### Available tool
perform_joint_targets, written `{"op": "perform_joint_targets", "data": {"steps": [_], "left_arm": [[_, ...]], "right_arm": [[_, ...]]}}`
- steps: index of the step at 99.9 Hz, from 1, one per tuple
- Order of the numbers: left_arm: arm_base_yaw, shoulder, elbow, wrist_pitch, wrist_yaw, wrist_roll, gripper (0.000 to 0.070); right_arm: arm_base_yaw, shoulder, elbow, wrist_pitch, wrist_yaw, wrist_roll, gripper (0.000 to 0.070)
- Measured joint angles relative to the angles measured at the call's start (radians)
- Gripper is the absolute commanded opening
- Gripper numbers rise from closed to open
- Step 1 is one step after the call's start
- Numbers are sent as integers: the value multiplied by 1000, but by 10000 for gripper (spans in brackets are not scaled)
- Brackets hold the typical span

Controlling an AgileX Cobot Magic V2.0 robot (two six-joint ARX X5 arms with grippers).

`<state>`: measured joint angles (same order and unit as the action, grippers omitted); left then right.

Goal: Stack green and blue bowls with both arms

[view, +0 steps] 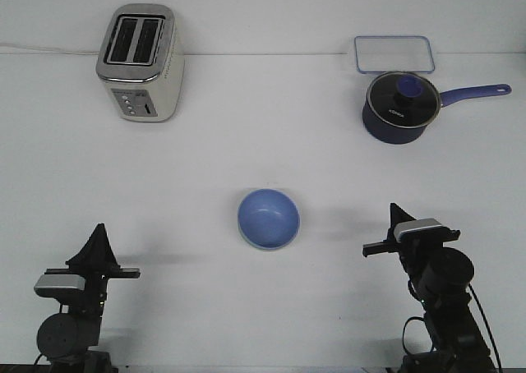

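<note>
Brightness: high and even; white table [246,143] close to washed out.
Light source: overhead, diffuse.
Shadows: soft and faint, beside the toaster [140,61], under the blue bowl [269,218], and by the saucepan [400,106].
Glare: small reflections on the saucepan's glass lid and the toaster's chrome top.
Sharpness: moderate; slight softness throughout, fine print on the lid unreadable.
Distortion: table's far edge reads straight.

This looks like a robotics lab staged as a kitchen: a bare white table [263,143] against a plain white wall, with a silver toaster [140,61] far left, a navy saucepan [403,106] and clear lidded container [394,54] far right, and two black robot arms mounted at the near edge
</note>
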<state>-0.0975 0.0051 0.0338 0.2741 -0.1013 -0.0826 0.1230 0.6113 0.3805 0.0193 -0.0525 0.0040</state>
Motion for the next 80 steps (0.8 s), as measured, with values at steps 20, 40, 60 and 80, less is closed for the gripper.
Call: {"op": "perform_joint_targets", "data": {"steps": [20, 40, 60, 80], "left_arm": [[0, 0, 0, 0, 0, 0, 10], [0, 0, 0, 0, 0, 0, 10], [0, 0, 0, 0, 0, 0, 10], [0, 0, 0, 0, 0, 0, 10]], "right_arm": [[0, 0, 0, 0, 0, 0, 0], [0, -39, -4, -11, 0, -1, 0], [-16, -166, -5, -7, 4, -1, 0], [-53, -286, -12, -6, 4, -1, 0]]}}
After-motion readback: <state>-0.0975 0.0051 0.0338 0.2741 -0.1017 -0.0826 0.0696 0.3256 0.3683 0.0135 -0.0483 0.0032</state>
